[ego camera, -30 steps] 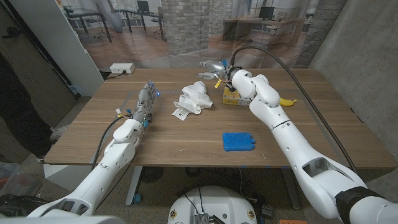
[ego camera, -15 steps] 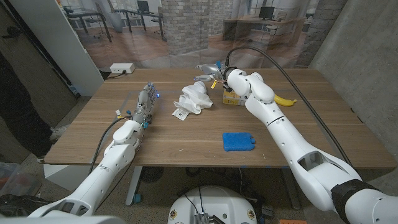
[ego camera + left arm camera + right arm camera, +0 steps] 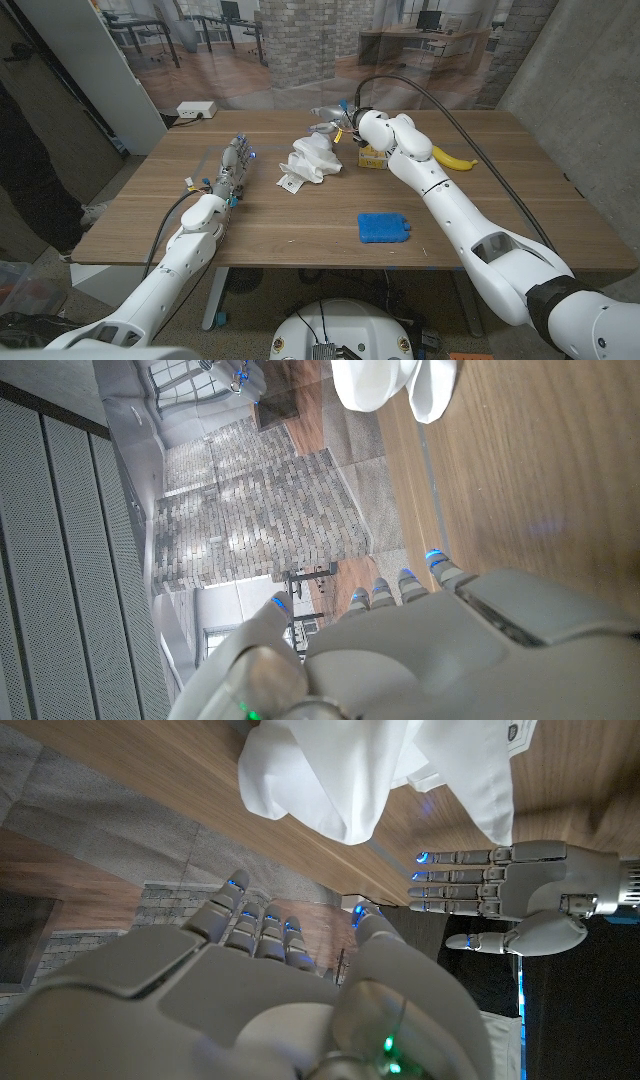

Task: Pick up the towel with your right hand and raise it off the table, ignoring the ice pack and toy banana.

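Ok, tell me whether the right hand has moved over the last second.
Yes. The right hand has shifted toward the robot's left, away from the toy banana and closer above the towel.

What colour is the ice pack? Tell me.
Blue; the ice pack shows best in the head view.

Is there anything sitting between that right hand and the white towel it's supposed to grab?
Nothing visible does. The right hand hovers open just behind the towel, with bare wood between them. The toy banana, yellow box and ice pack lie off to the side.
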`<action>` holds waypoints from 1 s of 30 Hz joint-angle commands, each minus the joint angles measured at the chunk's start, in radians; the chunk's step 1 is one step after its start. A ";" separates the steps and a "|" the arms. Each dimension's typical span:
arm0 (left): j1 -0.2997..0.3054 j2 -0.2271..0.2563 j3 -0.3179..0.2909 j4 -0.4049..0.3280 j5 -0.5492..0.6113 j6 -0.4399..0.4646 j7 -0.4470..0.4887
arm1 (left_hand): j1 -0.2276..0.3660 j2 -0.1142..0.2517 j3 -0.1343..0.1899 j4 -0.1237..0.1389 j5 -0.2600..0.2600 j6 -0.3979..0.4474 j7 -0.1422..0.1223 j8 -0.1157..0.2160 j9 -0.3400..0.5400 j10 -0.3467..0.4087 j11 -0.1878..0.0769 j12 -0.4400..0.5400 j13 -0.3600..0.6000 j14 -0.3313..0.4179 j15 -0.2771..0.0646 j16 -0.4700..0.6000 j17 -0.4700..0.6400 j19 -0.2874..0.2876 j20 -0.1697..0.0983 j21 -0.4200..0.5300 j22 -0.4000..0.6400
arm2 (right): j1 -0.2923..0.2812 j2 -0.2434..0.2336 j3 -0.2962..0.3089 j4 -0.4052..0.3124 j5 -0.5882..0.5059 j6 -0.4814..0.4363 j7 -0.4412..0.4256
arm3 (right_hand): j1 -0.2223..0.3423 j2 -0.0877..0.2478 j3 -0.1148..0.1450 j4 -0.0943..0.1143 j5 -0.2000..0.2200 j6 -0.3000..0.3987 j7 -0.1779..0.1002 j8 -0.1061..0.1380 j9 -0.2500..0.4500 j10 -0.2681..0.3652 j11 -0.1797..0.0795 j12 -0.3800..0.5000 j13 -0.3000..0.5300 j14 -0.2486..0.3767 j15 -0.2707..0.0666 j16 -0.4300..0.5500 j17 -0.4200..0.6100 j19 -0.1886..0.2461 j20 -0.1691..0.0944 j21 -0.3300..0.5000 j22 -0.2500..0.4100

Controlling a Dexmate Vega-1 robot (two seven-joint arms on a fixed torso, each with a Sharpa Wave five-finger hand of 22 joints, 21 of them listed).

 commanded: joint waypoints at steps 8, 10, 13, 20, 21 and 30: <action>-0.009 -0.005 -0.003 0.018 0.002 0.006 0.003 | 0.002 0.067 0.000 0.000 0.004 -0.096 0.003 0.004 0.004 -0.090 0.003 0.004 0.006 -0.144 0.007 0.002 0.003 -0.035 0.005 -0.001 0.004 | 0.081 0.025 -0.046 0.141 -0.001 0.014 0.008 | 0.009 0.005 0.007 0.000 -0.002 -0.012 0.003 -0.001 0.002 -0.011 -0.001 0.002 0.005 -0.008 0.000 0.007 0.004 -0.007 0.002 0.004 0.004; -0.009 -0.006 -0.004 0.018 0.003 0.007 0.006 | 0.002 0.067 0.000 0.000 0.004 -0.095 0.003 0.004 0.004 -0.090 0.003 0.005 0.006 -0.144 0.007 0.002 0.003 -0.035 0.005 -0.001 0.004 | 0.091 0.027 -0.050 0.157 0.000 0.016 0.008 | 0.010 0.005 0.007 0.000 -0.003 -0.013 0.003 -0.001 0.002 -0.011 -0.001 0.002 0.005 -0.008 0.000 0.007 0.004 -0.008 0.002 0.003 0.004; -0.008 -0.006 -0.004 0.016 0.006 0.009 0.010 | 0.002 0.067 -0.001 0.000 0.004 -0.095 0.003 0.004 0.004 -0.090 0.003 0.005 0.006 -0.144 0.007 0.002 0.003 -0.035 0.005 -0.001 0.004 | 0.103 0.031 -0.057 0.181 0.001 0.017 0.006 | 0.010 0.005 0.007 0.000 -0.003 -0.015 0.001 -0.001 0.002 -0.012 -0.002 0.002 0.005 -0.009 -0.001 0.007 0.004 -0.008 0.002 0.003 0.004; -0.007 -0.004 -0.007 0.014 0.007 0.017 0.015 | 0.002 0.067 -0.001 0.000 0.004 -0.095 0.003 0.005 0.004 -0.090 0.003 0.005 0.006 -0.145 0.007 0.002 0.003 -0.036 0.005 -0.001 0.004 | 0.129 0.041 -0.071 0.233 0.004 0.014 0.007 | 0.010 0.005 0.008 0.001 -0.003 -0.016 0.002 0.001 0.002 -0.013 -0.002 0.003 0.005 -0.009 0.000 0.008 0.004 -0.009 0.003 0.003 0.004; -0.007 -0.004 -0.007 0.014 0.008 0.017 0.017 | 0.002 0.067 -0.001 0.000 0.004 -0.095 0.003 0.004 0.004 -0.090 0.003 0.005 0.006 -0.145 0.007 0.002 0.003 -0.036 0.005 -0.001 0.004 | 0.132 0.043 -0.073 0.240 0.004 0.012 0.008 | 0.010 0.005 0.008 0.001 -0.004 -0.015 0.002 0.001 0.002 -0.013 -0.002 0.003 0.005 -0.010 0.000 0.008 0.004 -0.009 0.004 0.003 0.004; -0.010 -0.005 -0.009 0.019 0.008 0.020 0.017 | 0.002 0.067 -0.001 0.000 0.004 -0.095 0.003 0.004 0.004 -0.090 0.003 0.004 0.006 -0.145 0.008 0.002 0.003 -0.035 0.005 -0.002 0.004 | 0.153 0.049 -0.088 0.286 0.008 0.005 0.015 | 0.010 0.003 0.007 0.002 -0.004 -0.019 0.003 0.002 0.002 -0.016 -0.001 0.003 0.005 -0.011 -0.001 0.008 0.004 -0.011 0.006 0.003 0.004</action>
